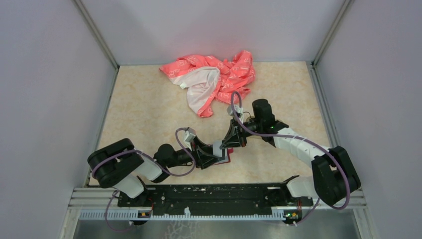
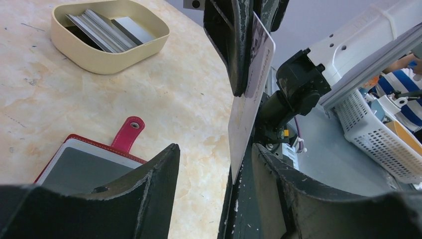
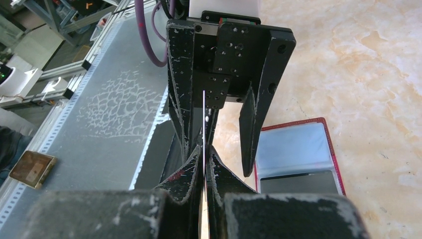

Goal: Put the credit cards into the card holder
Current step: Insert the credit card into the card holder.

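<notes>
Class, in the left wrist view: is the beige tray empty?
No, the beige tray holds a stack of cards leaning inside it.

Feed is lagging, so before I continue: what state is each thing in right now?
right gripper: shut on one credit card.
left gripper: open, fingers either side of that card.
card holder: open, lying flat, snap tab undone.
beige tray: holds more credit cards, leaning.
cloth: crumpled.

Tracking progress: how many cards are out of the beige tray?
1 for certain: a thin pale card pinched in the right gripper, near the dark red wallet; its pockets may hide more.
</notes>
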Robot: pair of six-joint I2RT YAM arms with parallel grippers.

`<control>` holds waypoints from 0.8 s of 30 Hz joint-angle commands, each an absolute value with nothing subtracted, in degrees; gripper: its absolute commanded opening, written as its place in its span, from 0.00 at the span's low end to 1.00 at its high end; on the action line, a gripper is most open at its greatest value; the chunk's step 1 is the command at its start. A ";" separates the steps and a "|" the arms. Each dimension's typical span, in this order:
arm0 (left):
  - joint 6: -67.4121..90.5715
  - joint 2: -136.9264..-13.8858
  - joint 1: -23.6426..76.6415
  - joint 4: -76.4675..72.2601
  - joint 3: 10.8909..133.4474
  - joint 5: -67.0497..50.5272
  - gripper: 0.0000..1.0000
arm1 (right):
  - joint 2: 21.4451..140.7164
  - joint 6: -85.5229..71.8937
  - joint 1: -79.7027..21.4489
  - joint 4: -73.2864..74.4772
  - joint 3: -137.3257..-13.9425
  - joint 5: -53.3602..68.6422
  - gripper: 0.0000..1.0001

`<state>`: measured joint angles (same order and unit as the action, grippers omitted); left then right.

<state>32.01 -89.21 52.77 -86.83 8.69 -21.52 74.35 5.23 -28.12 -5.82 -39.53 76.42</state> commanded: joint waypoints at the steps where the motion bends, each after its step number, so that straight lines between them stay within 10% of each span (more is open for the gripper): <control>1: 34.89 -88.54 52.21 -102.72 8.46 -21.72 0.62 | 73.21 7.21 -28.56 -6.33 -40.96 77.00 0.01; 24: 35.26 -88.16 51.37 -102.69 8.76 -22.84 0.55 | 73.32 7.89 -29.12 -5.76 -41.22 77.59 0.02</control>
<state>35.00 -88.73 51.64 -86.85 8.69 -22.33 74.37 6.46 -28.47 -4.82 -39.53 76.23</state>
